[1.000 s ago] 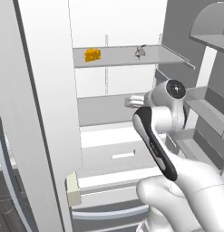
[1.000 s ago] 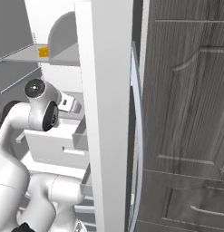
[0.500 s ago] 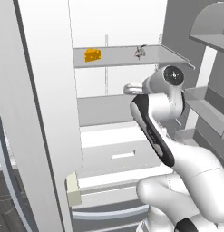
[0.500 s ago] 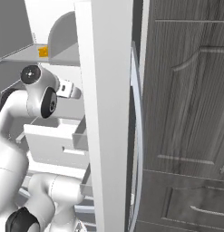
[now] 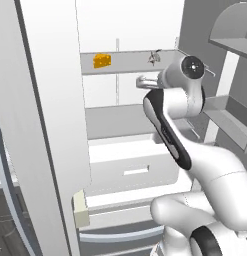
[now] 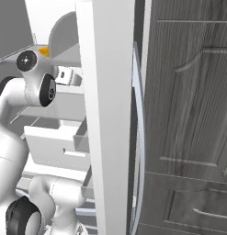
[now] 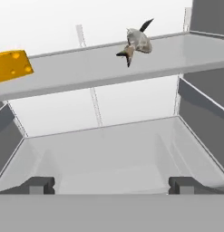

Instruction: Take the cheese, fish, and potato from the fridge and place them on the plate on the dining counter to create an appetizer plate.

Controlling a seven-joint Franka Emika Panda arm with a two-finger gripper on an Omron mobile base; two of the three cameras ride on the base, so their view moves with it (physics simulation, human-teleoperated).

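The fridge (image 5: 125, 30) stands open with its white inside facing me. On its upper grey shelf (image 7: 86, 72) the orange cheese (image 5: 102, 60) (image 7: 11, 65) sits at the left, and the silvery fish (image 5: 155, 57) (image 7: 135, 44) lies further right. My gripper (image 5: 141, 80) (image 7: 111, 185) hangs just below that shelf, under the fish, pointing into the fridge. It is open, its fingertips (image 7: 38, 185) wide apart with nothing between them. The cheese (image 6: 43, 51) peeks out beside the arm in the right base view. The potato, plate and dining counter are out of view.
The left fridge door (image 5: 45, 125) stands close on my left. Door bins (image 5: 230, 120) jut out on the right. Below the hand are a lower shelf (image 7: 109, 154) and white drawers (image 5: 130, 170). The right door's edge (image 6: 110, 114) and a dark cabinet door (image 6: 188, 114) close off the right side.
The arm has lifted the hand from the lower shelf's height up to just under the upper shelf. The jaws stayed open. Cheese and fish have not moved.
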